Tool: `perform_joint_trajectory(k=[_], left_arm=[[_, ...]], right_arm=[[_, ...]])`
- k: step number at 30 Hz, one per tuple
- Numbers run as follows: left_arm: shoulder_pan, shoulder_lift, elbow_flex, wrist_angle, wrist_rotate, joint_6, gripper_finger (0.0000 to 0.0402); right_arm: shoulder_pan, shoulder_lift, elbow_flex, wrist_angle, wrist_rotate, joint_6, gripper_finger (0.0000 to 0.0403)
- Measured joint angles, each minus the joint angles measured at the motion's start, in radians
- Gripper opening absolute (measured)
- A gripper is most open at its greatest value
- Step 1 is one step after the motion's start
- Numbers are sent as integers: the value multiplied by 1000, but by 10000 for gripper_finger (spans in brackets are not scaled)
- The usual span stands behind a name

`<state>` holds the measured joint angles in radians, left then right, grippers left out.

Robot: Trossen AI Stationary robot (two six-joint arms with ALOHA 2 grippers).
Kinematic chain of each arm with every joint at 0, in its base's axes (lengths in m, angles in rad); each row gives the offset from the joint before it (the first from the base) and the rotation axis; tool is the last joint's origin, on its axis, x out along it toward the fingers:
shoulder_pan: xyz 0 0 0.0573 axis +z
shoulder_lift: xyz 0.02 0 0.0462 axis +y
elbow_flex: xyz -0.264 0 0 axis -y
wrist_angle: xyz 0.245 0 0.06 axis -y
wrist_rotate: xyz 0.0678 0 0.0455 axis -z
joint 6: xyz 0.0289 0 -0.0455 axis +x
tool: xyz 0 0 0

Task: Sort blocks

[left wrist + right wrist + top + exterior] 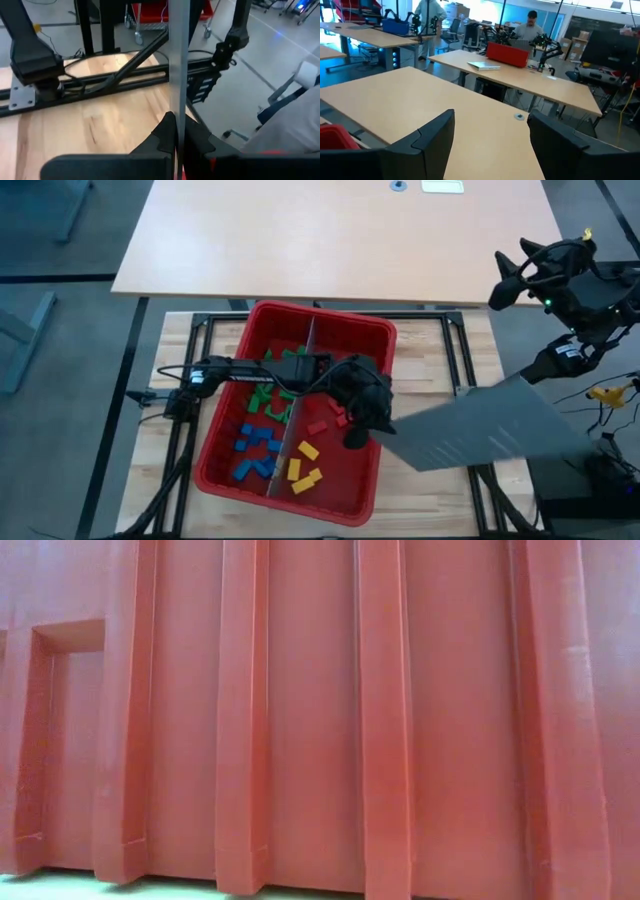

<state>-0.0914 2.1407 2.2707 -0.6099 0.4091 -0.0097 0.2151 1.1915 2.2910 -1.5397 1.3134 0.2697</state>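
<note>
A big red bin (320, 312) stands mid-table, split by a grey divider (298, 390). In it lie small blocks: green (265, 395) and blue (255, 445) ones left of the divider, red (325, 420) and yellow (303, 465) ones right of it. My left gripper (358, 425) reaches over the bin's right half and is shut on a flat grey panel (490, 425). The panel stretches out past the bin's right rim. My right gripper (505, 280) is open, raised at the far right with nothing between its fingers (435, 132). In the low view the bin's wall (300, 720) fills the picture. My left gripper pinches the grey panel between its two fingers (162, 132), one on each flat face, at the panel's end nearest the bin (178, 107). The fingers come from the table's left. The panel juts out to the right over the bin's right rim.
A black frame (455, 350) runs around the bin on the wooden tabletop (165, 430). A tan desk (330, 230) stands beyond the far edge. In the right wrist view, people stand at desks far back in the room.
</note>
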Motion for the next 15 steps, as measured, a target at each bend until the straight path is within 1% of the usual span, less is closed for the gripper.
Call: perform_joint_trajectory(k=[4, 6, 12, 15], left_arm=[[0, 2, -1, 32, 1, -43, 0], [0, 2, -7, 73, 0, -66, 0], [2, 2, -11, 84, -2, -143, 0], [5, 2, -11, 85, -36, -182, 0]], right_arm=[[0, 0, 0, 12, 1, -20, 226], [0, 0, 0, 12, 1, -20, 224], [0, 0, 0, 12, 1, -19, 228], [0, 0, 0, 12, 1, -18, 228]])
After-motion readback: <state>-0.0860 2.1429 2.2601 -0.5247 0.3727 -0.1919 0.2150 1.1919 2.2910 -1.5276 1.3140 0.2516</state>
